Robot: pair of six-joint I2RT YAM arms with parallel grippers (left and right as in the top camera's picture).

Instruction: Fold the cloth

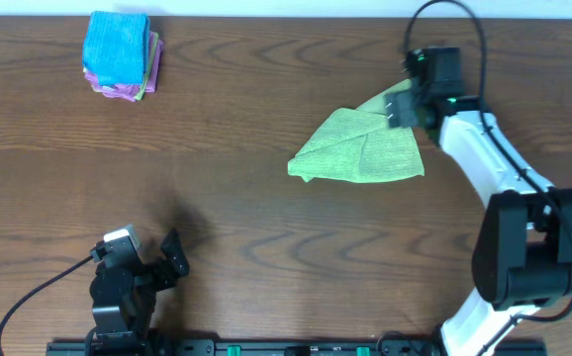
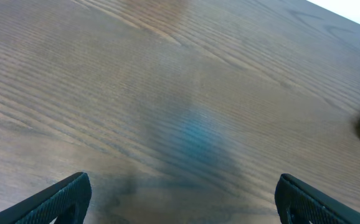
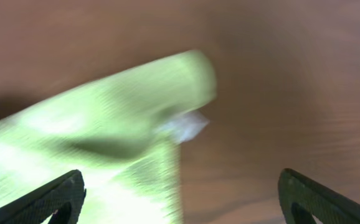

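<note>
Cloth (image 1: 363, 148) lying partly folded on tabletop (image 1: 266, 237) at far right, right gripper (image 3: 180, 190) spread wide over its far corner, not clamping it, left gripper (image 2: 183, 193) wide too, near left, holding nothing

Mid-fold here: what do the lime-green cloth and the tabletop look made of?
The lime-green cloth: soft towel-like fabric, possibly microfibre, matte; it drapes in loose folds and shows a fine texture. The tabletop: dark brown wood grain, smooth with a slight sheen; solid wood or laminate, I cannot tell.
</note>
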